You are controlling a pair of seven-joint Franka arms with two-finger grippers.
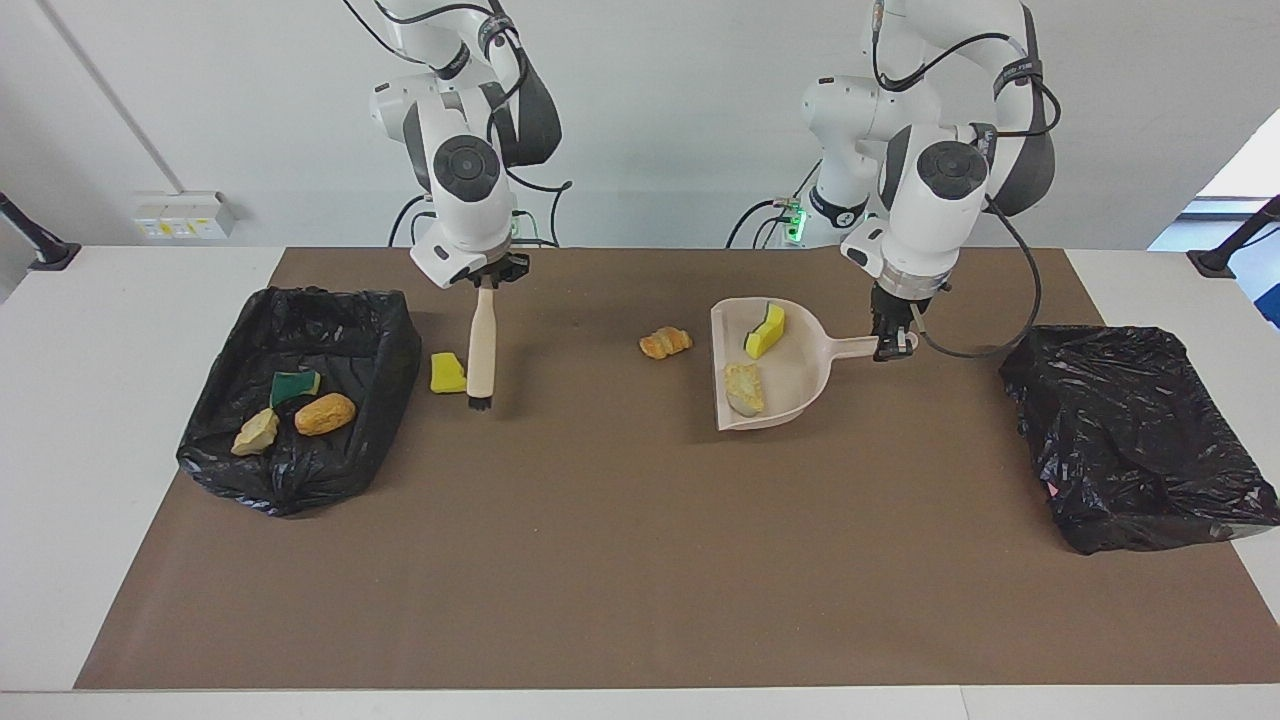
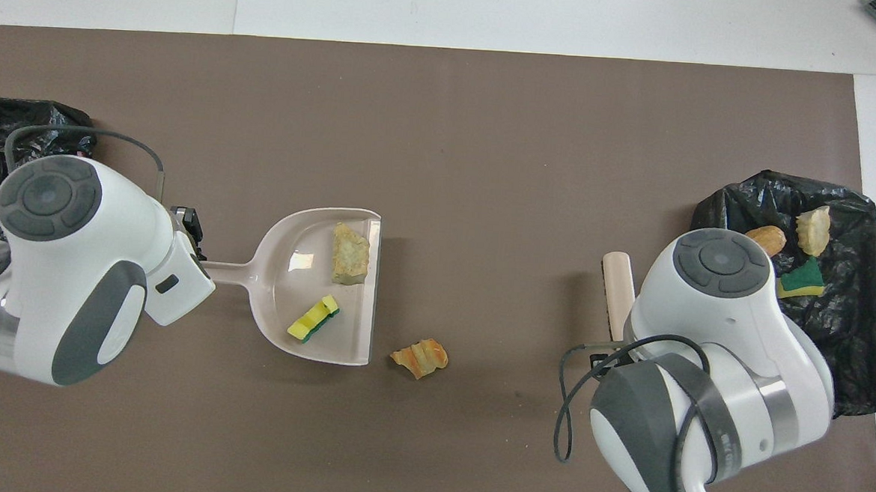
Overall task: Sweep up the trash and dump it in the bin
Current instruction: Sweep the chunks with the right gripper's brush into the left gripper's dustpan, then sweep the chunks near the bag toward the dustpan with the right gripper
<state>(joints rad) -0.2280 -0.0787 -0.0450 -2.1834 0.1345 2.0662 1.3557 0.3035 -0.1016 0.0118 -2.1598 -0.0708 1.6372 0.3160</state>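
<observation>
Your landmark is the dustpan [image 1: 770, 365], held up mid-desk above the brown mat [image 1: 640, 560].

Two black-lined bins: one [image 1: 300, 395] at the right arm's end of the desk, well apart from the dustpan, holds three scraps: a green-backed sponge [image 1: 294, 384], an orange lump [image 1: 325, 413] and a tan lump [image 1: 256, 431]. The other bin [image 1: 1135, 435], at the left arm's end, looks to hold nothing you can see.

The left hand [image 1: 890, 343] is clamped on the dustpan's handle. The pan's open lip faces away from the near bin, likely so the load stays put. In the dustpan lie a yellow sponge [image 1: 765, 333] and a crusty tan lump [image 1: 744, 389].

The right hand [image 1: 487, 283] is shut on a brush [image 1: 481, 350], hung bristles-down well away from the dustpan, just beside the loose yellow sponge [image 1: 447, 372] by the filled bin. That looks like staging for the next sweep.

One orange crust [image 1: 665, 343] lies on the mat just off the dustpan's lip, missed.

Judgement: two scraps are loaded and two loose; dumping is not yet done.
</observation>
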